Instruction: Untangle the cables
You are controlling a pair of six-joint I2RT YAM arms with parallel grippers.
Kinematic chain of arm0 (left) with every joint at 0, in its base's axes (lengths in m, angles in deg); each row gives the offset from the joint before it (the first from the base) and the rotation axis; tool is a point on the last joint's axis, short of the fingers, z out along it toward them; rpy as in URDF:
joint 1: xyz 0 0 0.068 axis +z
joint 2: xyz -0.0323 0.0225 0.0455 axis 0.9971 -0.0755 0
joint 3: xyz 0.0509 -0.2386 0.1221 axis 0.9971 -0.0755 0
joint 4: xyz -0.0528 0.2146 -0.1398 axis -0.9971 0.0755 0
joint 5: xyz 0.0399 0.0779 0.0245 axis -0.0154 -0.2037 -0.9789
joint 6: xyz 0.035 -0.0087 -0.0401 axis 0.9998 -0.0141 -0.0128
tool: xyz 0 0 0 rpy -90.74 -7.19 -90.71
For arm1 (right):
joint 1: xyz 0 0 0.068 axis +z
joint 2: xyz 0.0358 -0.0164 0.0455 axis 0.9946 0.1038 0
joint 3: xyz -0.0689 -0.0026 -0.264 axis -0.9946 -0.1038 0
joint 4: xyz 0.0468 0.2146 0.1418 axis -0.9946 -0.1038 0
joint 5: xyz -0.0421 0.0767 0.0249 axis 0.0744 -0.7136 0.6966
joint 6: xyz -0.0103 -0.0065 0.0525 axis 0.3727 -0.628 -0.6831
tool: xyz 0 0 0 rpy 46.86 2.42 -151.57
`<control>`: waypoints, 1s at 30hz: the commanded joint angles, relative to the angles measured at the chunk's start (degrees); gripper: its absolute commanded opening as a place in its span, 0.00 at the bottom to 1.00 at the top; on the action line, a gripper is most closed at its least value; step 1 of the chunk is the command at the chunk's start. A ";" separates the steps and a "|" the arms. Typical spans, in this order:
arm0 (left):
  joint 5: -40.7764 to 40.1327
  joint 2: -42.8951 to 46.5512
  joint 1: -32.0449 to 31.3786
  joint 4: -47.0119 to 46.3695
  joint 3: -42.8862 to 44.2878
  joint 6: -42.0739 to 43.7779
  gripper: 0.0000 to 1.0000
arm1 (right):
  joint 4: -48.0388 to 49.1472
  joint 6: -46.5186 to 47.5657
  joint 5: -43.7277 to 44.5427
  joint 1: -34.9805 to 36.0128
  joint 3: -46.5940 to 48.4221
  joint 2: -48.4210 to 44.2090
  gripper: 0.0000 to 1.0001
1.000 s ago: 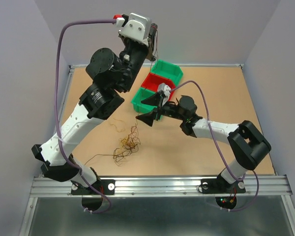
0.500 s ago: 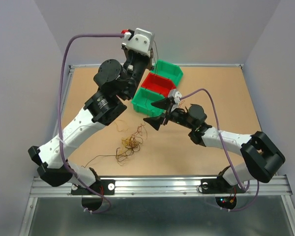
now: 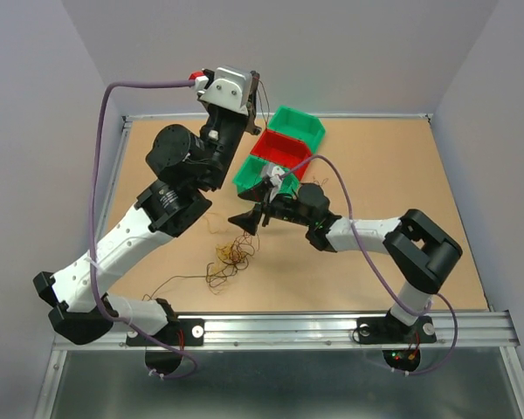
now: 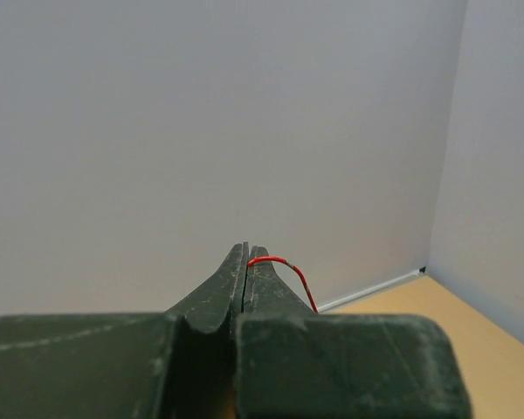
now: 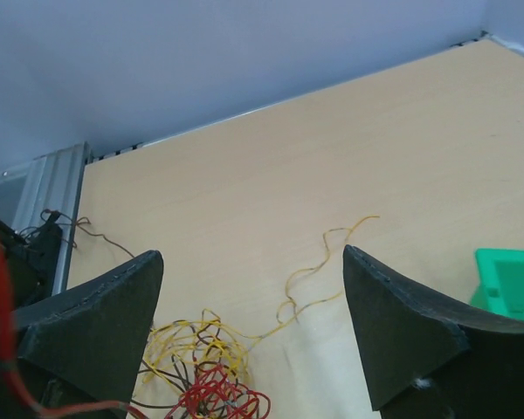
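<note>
The cables [image 3: 230, 258] lie as a small clump of yellow, red and dark wires on the tan table; in the right wrist view the cables [image 5: 201, 377] sit low between the fingers. My right gripper [image 3: 255, 206] hovers open just above and behind the clump, and in its own view the right gripper [image 5: 252, 253] has nothing between its jaws. My left gripper [image 3: 256, 87] is raised high at the back, and the left gripper [image 4: 247, 255] is shut on one thin red wire [image 4: 284, 262]. That red wire [image 5: 0, 336] also runs up past my right gripper's left finger.
Two green bins [image 3: 299, 125] [image 3: 253, 175] and a red bin [image 3: 282, 148] stand in a row just behind my right gripper. A loose yellow strand [image 5: 325, 260] and a dark strand [image 3: 179, 279] trail from the clump. A metal rail [image 3: 288, 330] lines the near edge.
My right gripper has shifted a little left and toward the near edge until it stands over the clump, its jaws a little narrower. The left arm has shifted left, still raised with the wire.
</note>
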 commanded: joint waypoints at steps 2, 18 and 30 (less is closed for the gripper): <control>-1.28 -0.72 -0.12 -2.01 8.21 2.51 0.00 | 6.17 0.02 4.11 4.05 6.41 6.82 0.81; -24.74 -6.71 0.75 -11.32 29.77 26.07 0.00 | 15.50 -6.85 17.82 2.21 -3.85 11.09 0.01; -25.63 -3.19 9.89 -11.85 30.56 22.74 0.00 | 14.10 -15.99 33.83 -14.30 -25.65 -10.10 0.01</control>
